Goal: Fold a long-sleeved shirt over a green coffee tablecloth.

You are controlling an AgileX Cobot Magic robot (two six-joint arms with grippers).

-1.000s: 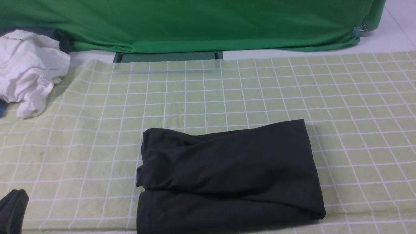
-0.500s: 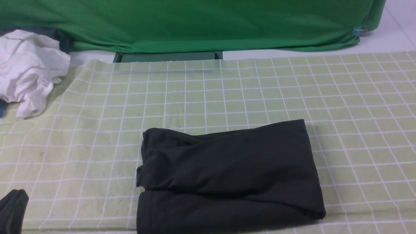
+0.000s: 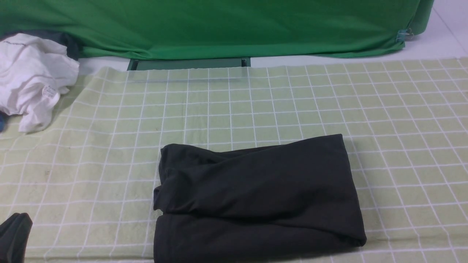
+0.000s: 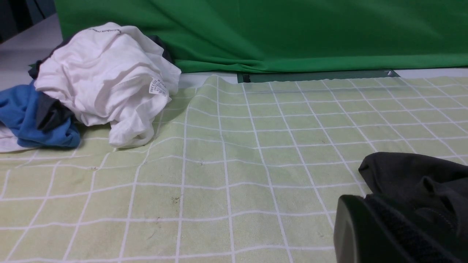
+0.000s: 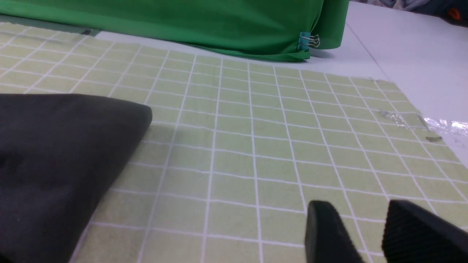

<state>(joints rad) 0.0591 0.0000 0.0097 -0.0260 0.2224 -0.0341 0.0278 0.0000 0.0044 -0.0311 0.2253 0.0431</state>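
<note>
Open tablecloth (image 3: 292, 102) — clothes heap (image 3: 33, 80) far-left

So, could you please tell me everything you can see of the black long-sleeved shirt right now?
The long-sleeved shirt is plain black, soft and matte, like a knit. It lies folded into a thick, roughly rectangular bundle with rounded, layered edges; no print, label or loose sleeve shows. It rests flat on the green checked tablecloth, near the front edge, a little right of centre. Nothing grips it: the right gripper stands apart beside it, jaws parted and empty.

Front view looks down across the tablecloth (image 3: 292, 102); both wrist views skim it low, sharing the shirt (image 3: 256, 197).
</note>
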